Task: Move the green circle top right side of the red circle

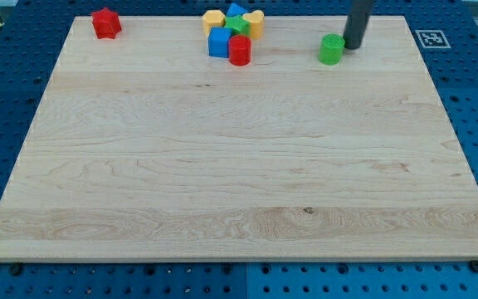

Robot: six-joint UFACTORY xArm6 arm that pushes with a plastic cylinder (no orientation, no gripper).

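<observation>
1. Resting near the view's top right, my tip [353, 46] sits just to the right of the green circle [332, 50], close enough that they look to be touching or nearly so.
2. The arm ends in a plain dark rod with no claw, so there is nothing to be apart, together or clamped.
3. The green circle stands alone on the wooden board [239, 183], well to the right of the red circle [240, 51].
4. The red circle sits at the lower right of a tight cluster: a blue block [219, 41], a green block [238, 25], two yellow blocks [214, 20] [255, 23] and another blue piece [236, 11] at the top.
5. A red block [105, 22], shape unclear, lies apart near the top left corner.
</observation>
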